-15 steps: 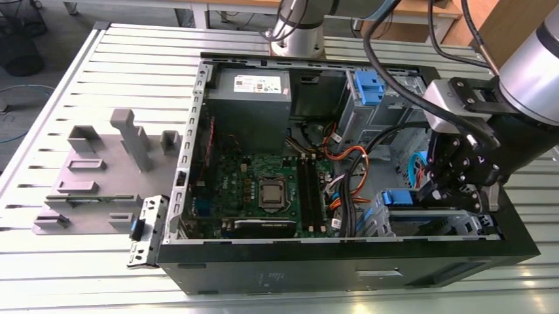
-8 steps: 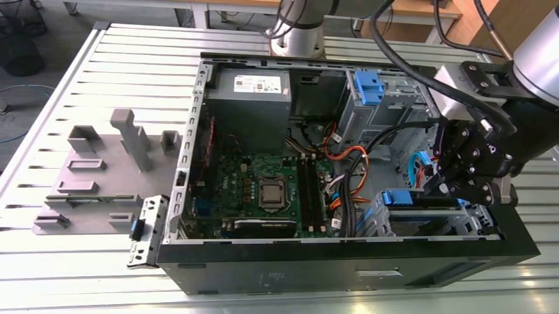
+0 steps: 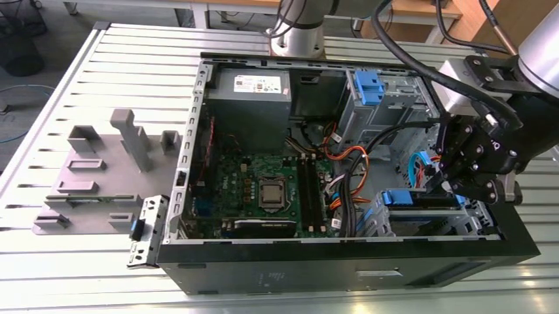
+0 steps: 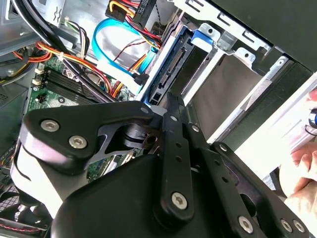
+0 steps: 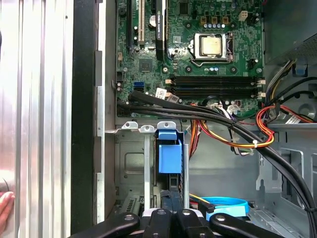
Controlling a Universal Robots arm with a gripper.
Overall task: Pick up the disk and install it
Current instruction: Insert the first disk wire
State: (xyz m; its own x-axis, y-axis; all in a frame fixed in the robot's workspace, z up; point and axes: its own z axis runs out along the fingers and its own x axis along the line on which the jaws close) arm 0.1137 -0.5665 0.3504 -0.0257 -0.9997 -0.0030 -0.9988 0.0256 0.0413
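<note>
1. The gripper [image 5: 171, 215] has its fingers drawn together on the disk [image 5: 169, 163], pressing its rear edge. The disk stands on edge in the drive bay [image 5: 130, 163], mostly seated, presumably so its blue rails follow the slot.
2. In the second wrist view the disk [image 4: 171, 67] shows its connector edge beside a blue cable [image 4: 116, 47].
3. Farther off, the exterior view shows the case [image 3: 349, 275], motherboard [image 3: 262, 190] and a grey fixture [image 3: 101, 176] outside.

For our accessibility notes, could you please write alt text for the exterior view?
A black pincer reaches into an open computer case, just above a cage with a blue clip at the exterior view's right. The green motherboard lies in the middle; a grey fixture sits on the slatted table to the left.
</note>
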